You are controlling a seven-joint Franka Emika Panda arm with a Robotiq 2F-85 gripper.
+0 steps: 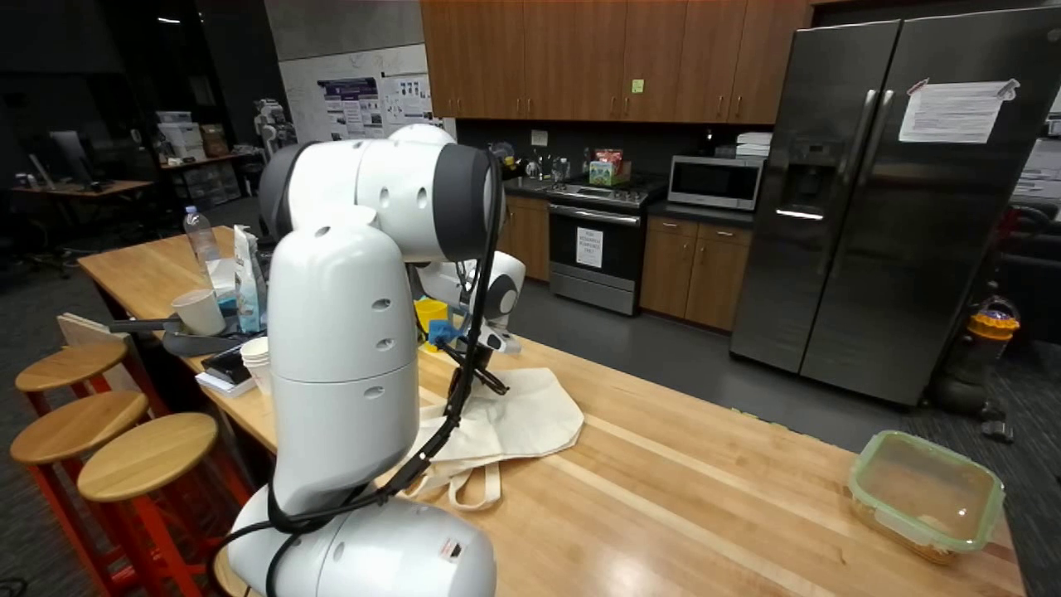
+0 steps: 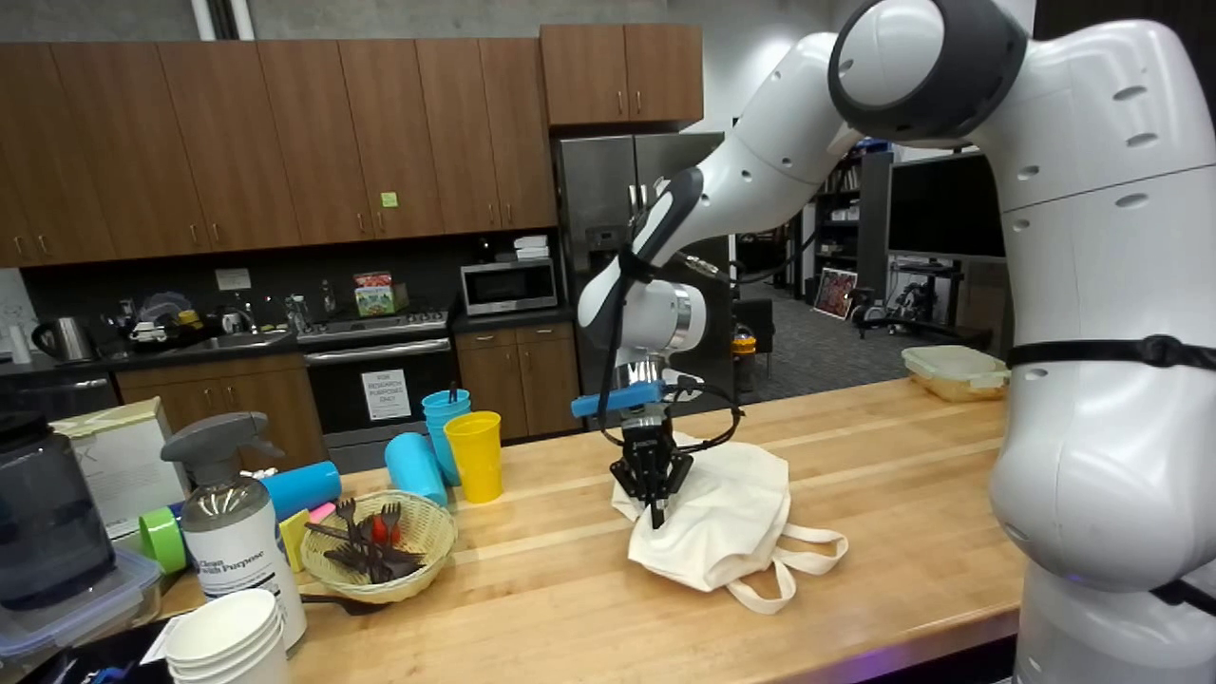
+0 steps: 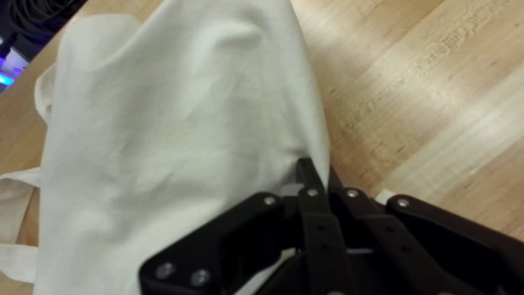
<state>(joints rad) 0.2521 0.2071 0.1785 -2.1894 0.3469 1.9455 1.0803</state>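
1. A cream cloth bag (image 2: 712, 527) is being pinched along one edge by the robot's fingers (image 3: 310, 176), which are being clamped together on the fabric, one being shown on each side of it in the wrist view.
2. The bag is being carried by the wooden surface (image 2: 912, 475), where its cloth is being rumpled near the grip and its straps (image 3: 18, 262) are being splayed on the side away from the fingers.
3. In an exterior view, the arm (image 2: 750, 180) is being held above the surface, with the fingers being pointed downward.
4. A yellow cup (image 2: 475, 456) is being accompanied by blue cups (image 2: 442, 408), one being shown tipped.
5. Dark forks (image 2: 375, 562) are being held in a woven basket (image 2: 442, 541), beside which a spray bottle (image 2: 237, 551) is being displayed.
6. In both exterior views, a lidded food container (image 1: 927, 493) is being carried by the surface, well apart from the bag.
7. The background is being filled by a stove (image 1: 620, 249), a microwave (image 2: 511, 287) and a fridge (image 1: 829, 249).
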